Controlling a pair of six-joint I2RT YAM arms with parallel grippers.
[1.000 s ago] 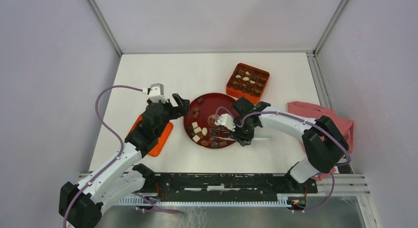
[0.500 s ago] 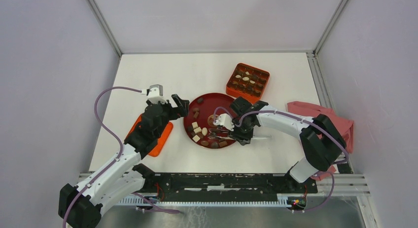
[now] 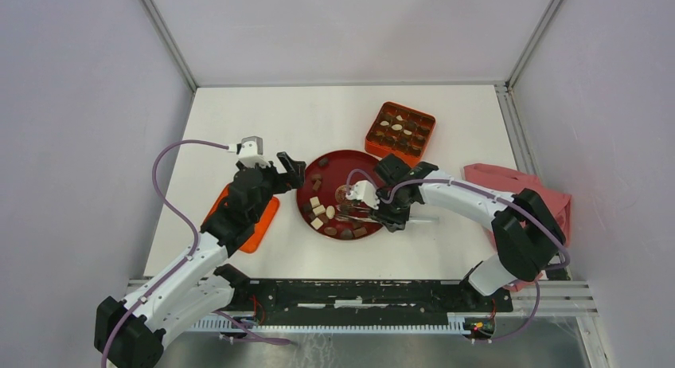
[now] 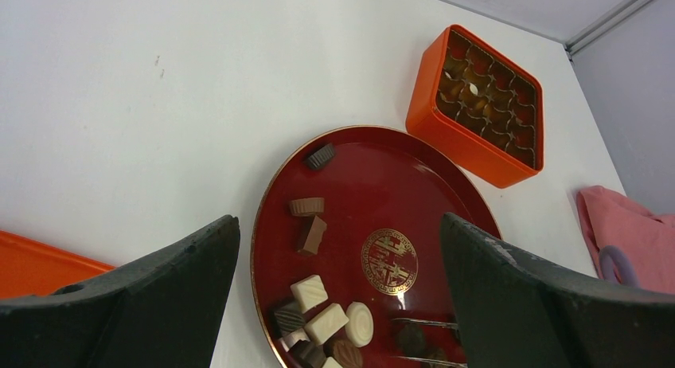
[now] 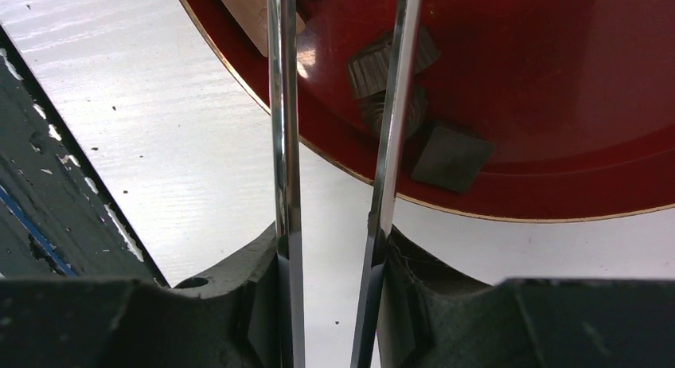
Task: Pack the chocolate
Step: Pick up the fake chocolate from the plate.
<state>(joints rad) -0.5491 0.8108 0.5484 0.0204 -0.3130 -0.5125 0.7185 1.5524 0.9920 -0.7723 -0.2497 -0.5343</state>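
Several chocolate pieces (image 3: 322, 211), cream, light and dark brown, lie on the red plate (image 3: 342, 165), mostly at its near left. In the left wrist view the pieces (image 4: 326, 320) show clearly. My right gripper (image 3: 396, 213) is shut on metal tweezers (image 3: 358, 217), whose arms stand apart over dark pieces (image 5: 450, 157) at the plate's near rim. One arm (image 5: 394, 105) crosses a ridged dark piece (image 5: 390, 61). My left gripper (image 3: 291, 170) is open and empty above the plate's left edge. The orange gridded box (image 3: 399, 129) stands beyond the plate, with pieces in several cells.
An orange lid (image 3: 259, 221) lies flat on the table left of the plate, under my left arm. A pink cloth (image 3: 521, 189) lies at the table's right edge. The gold emblem (image 4: 390, 260) marks the plate's middle.
My right gripper has shifted the tweezers slightly away from me over the plate's near pieces. My left arm has barely moved.
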